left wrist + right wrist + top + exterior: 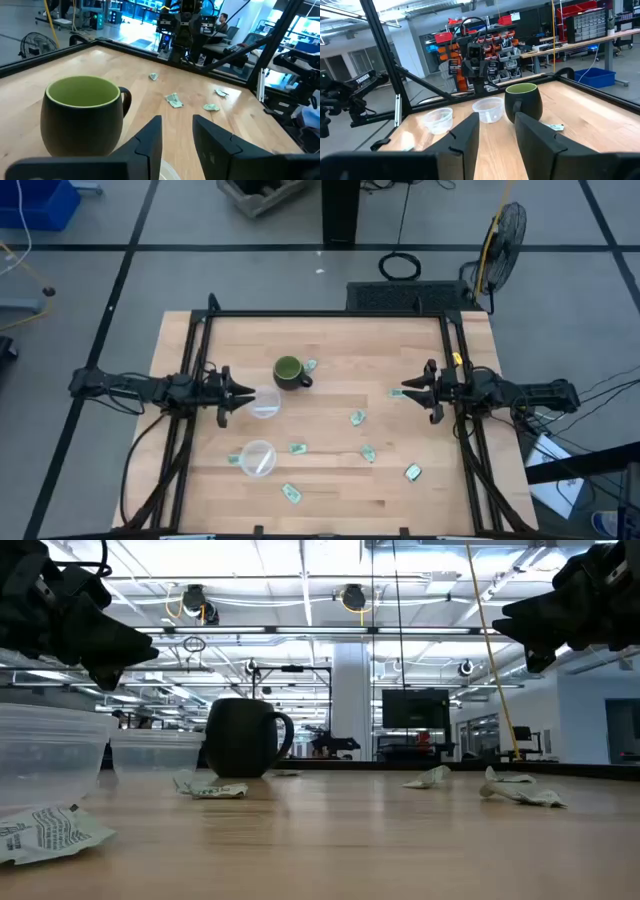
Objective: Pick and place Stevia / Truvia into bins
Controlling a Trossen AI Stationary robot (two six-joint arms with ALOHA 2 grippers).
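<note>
Left gripper (243, 392) hovers at the left edge of the light wooden counter (330, 480), fingers parted, nothing held, just beside a clear round plastic cup (265, 403). Second clear cup (258, 458) sits nearer the front edge. Right gripper (407, 389) hovers at the right edge, parted, empty. Pale green-and-white paper sweetener packets (357, 418) lie scattered mid-counter, near the dark green mug (289, 371).
</note>
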